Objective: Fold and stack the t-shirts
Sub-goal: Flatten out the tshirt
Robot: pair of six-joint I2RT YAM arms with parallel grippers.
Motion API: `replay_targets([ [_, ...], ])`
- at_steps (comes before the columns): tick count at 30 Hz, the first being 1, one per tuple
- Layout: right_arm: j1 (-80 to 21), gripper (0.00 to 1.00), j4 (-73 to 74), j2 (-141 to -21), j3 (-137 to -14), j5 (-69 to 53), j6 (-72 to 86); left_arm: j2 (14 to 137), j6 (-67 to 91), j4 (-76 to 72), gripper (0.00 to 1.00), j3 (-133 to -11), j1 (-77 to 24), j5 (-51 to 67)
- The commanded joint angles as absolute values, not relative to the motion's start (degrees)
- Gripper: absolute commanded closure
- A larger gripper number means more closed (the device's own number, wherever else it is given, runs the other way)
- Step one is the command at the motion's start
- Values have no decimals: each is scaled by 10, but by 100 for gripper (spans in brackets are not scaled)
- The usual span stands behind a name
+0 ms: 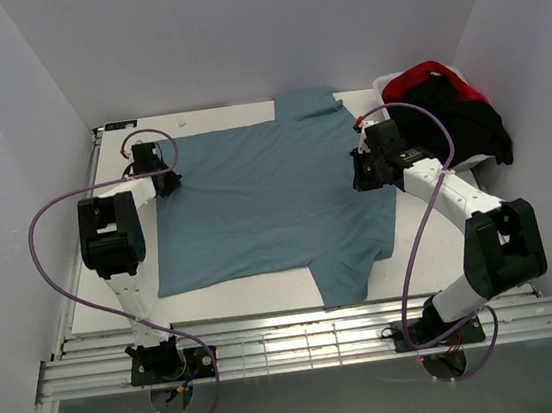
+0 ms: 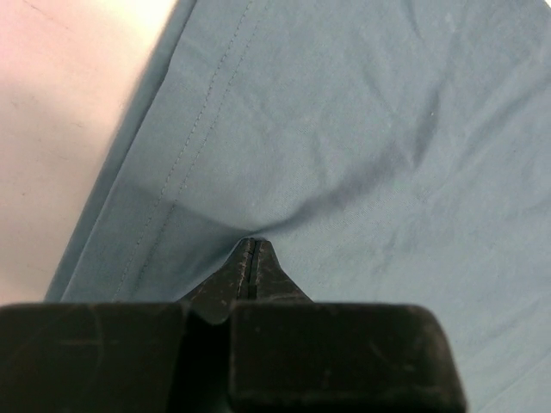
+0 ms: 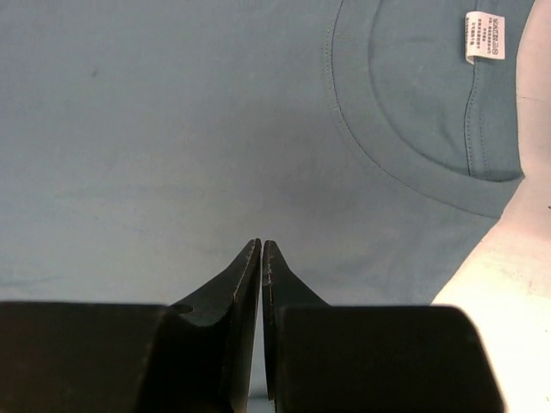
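The teal shirt [image 1: 276,206] lies spread flat on the white counter [image 1: 237,297]. The left pincer [image 2: 252,245] is clamped on a pucker of its cloth beside the hem. The right pincer [image 3: 262,245], tips together (a hairline gap, nothing between), sits over the cloth near the collar [image 3: 413,172] and white tag [image 3: 485,36]. A red shirt [image 1: 419,78] and a black shirt [image 1: 458,116] are heaped at the far right.

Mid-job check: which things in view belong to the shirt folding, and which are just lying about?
Job:
- teal t-shirt, spread flat
- red t-shirt and black t-shirt, heaped at the far right
- left gripper, pinching the teal cloth near its hem
- right gripper, shut near the collar

Not the job:
- white tub under the heap
- table
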State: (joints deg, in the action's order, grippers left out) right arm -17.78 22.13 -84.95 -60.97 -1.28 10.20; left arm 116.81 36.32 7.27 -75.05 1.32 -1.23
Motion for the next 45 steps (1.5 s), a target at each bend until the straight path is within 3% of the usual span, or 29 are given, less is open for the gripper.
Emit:
replay_targets([
  [1, -185, 90, 215, -878, -642, -2, 109, 1154, 344, 79, 100, -771, 10, -6],
  [16, -238, 92, 290, -938, -576, 72, 131, 986, 290, 39, 97, -765, -222, -53],
  [30, -327, 92, 315, -969, -513, 121, 205, 793, 315, 52, 100, -614, -248, -75],
  [45, -413, 92, 394, -876, -442, 175, 308, 665, 309, 94, 100, -587, -248, -120],
])
